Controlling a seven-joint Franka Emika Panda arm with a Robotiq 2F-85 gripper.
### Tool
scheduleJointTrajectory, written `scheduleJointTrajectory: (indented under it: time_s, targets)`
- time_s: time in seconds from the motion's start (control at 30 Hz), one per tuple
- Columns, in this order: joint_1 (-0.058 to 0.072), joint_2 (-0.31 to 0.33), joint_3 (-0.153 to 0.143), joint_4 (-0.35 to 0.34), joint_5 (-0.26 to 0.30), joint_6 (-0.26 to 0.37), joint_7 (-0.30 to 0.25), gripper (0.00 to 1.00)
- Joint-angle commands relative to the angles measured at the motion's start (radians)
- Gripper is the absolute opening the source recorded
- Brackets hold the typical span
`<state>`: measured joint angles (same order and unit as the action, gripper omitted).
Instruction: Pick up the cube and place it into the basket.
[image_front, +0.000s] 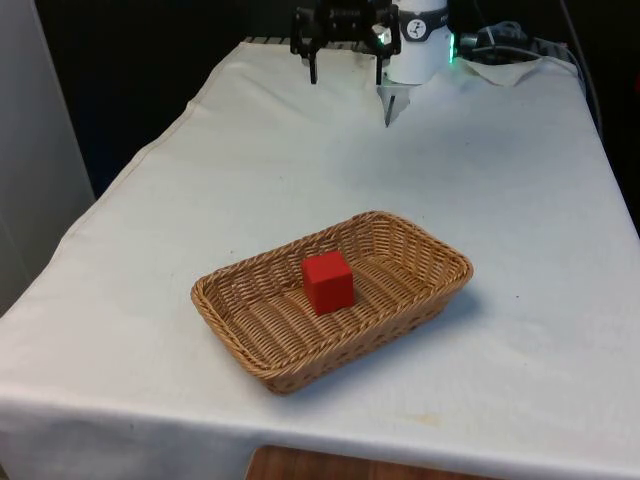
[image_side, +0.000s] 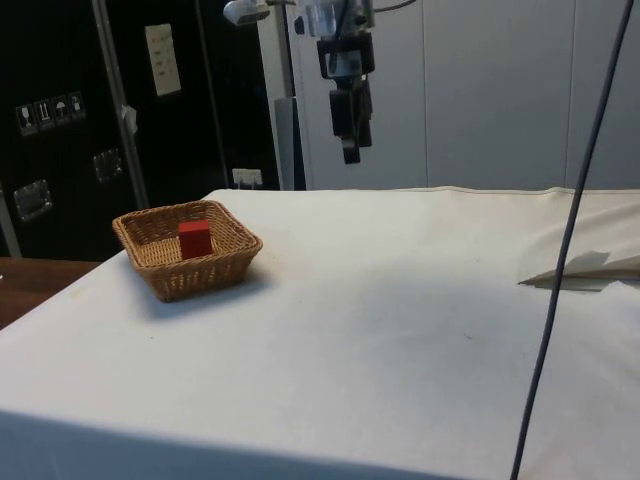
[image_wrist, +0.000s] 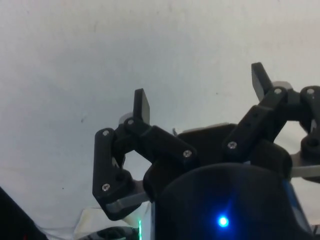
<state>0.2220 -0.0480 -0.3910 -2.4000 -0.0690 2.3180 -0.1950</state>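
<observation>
- White cloth (image_front: 500, 180) was seen spread over the whole table, lightly creased, with black curtains behind it in the front view and dark cabinets behind it in the side view.
- A wicker basket (image_front: 420, 300) was found resting on the cloth in the near part of the table, turned at an angle to the table's edges; in the side view the wicker basket (image_side: 235, 250) was seen near the table's corner, next to the dark cabinets.
- A red cube (image_front: 328, 282) was seen lying inside the basket, on its woven floor, roughly in the middle and apart from the walls; in the side view the red cube (image_side: 195, 240) was partly hidden by the basket's near wall.
- The black gripper (image_front: 346, 75) was observed raised above the middle of the table, well apart from the basket and the cube.
- In the side view the gripper (image_side: 351, 155) was seen hanging well clear of the cloth, pointing downward.
- In the wrist view the gripper (image_wrist: 200, 90) was shown with its fingers (image_wrist: 142, 106) spread wide and nothing held between them, bare cloth lying beyond them.
- A folded ridge of cloth (image_side: 585, 268) was noted at the far end of the table, near the robot's base.
</observation>
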Motion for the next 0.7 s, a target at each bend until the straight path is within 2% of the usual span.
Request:
scheduleJointTrajectory:
  time_s: [0.0,0.03,0.07,0.23,0.3,0.33,0.5,0.53,0.57,0.67]
  targets:
    - [-0.004,-0.018,-0.001,-0.013,-0.025,-0.001,0.018,1.00]
    - [-0.001,-0.007,0.000,-0.006,-0.004,-0.001,0.002,1.00]
    - [-0.006,-0.024,-0.001,-0.018,-0.029,-0.002,0.021,1.00]
    - [-0.016,-0.060,-0.003,-0.042,-0.042,-0.006,0.028,1.00]
    - [-0.012,-0.056,-0.005,-0.040,-0.024,-0.004,0.014,1.00]
    - [-0.017,-0.077,-0.006,-0.052,-0.043,-0.006,0.028,1.00]
    - [-0.022,-0.111,-0.011,-0.069,-0.043,-0.007,0.024,1.00]
    - [-0.017,-0.100,-0.012,-0.063,-0.027,-0.007,0.014,1.00]
    - [-0.023,-0.117,-0.012,-0.072,-0.044,-0.008,0.024,1.00]
    - [-0.027,-0.141,-0.014,-0.086,-0.045,-0.008,0.023,1.00]
